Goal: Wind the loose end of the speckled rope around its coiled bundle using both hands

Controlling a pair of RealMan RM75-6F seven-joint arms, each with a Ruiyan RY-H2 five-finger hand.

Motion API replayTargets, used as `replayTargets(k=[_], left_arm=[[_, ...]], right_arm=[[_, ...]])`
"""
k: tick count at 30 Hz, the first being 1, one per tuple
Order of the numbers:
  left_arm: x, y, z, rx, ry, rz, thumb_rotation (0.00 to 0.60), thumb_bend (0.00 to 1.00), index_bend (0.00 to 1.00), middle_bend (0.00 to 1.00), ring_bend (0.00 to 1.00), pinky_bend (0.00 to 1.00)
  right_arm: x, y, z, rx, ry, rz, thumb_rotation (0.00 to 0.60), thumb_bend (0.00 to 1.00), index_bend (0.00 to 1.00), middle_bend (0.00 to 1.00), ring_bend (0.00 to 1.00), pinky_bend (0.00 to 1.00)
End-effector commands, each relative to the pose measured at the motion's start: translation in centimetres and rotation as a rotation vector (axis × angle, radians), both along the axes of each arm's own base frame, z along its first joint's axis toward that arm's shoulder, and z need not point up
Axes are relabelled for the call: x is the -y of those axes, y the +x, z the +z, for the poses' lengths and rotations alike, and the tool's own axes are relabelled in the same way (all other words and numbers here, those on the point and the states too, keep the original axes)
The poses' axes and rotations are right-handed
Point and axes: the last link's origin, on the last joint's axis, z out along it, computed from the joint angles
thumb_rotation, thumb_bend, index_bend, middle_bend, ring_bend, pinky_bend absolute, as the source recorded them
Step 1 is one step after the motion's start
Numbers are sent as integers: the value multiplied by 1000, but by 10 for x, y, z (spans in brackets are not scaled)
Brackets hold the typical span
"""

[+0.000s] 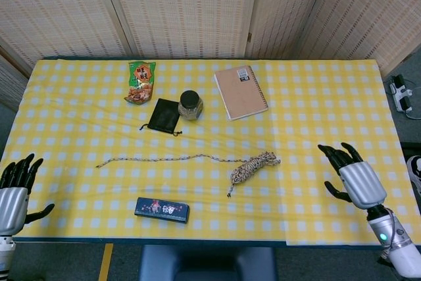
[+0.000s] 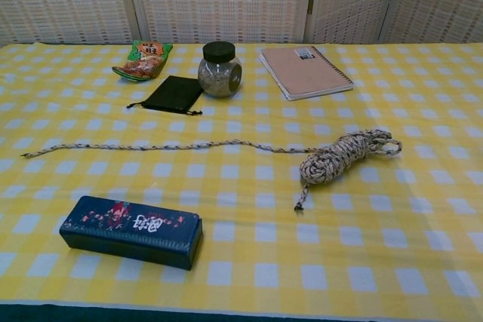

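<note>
The speckled rope's coiled bundle (image 1: 253, 166) (image 2: 341, 154) lies on the yellow checked cloth right of centre. Its loose end (image 1: 161, 158) (image 2: 143, 145) runs straight out to the left across the cloth. My right hand (image 1: 352, 177) hovers open over the table's right part, well to the right of the bundle, holding nothing. At the table's front left corner my left hand (image 1: 13, 189) is open too, far from the rope's free tip. Neither hand appears in the chest view.
A dark blue box (image 1: 162, 209) (image 2: 131, 231) lies near the front edge below the rope. Behind the rope sit a black pouch (image 1: 164, 116), a glass jar (image 1: 190, 104), a snack bag (image 1: 141, 82) and a tan notebook (image 1: 241, 91).
</note>
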Motion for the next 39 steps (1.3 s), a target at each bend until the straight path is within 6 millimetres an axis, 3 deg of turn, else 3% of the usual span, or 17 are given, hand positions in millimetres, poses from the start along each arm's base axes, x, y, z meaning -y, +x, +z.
replayTargets(k=[1,11,18,25,39], left_arm=[[0,0,1,-1,-2,5,600,135,26,36,37,0],[1,-5,4,2,8,46,600,135,30,36,37,0],[2,-9,3,3,4,73,600,135,38,36,37,0],[3,-12,3,5,8,82,600,135,38,36,37,0],[3,-18,2,13,7,92,600,135,43,36,37,0]], right_arm=[[35,29,-31,-48,104,48,600,367,125,183,223,100],[90,67,-93,-185,243,112,600,367,35,113,167,100],[103,78,-128,-269,286,154,600,367,142,175,197,100],[104,78,-143,-271,289,167,600,367,222,234,251,108],[109,83,-154,-259,275,187,600,367,409,361,364,271]])
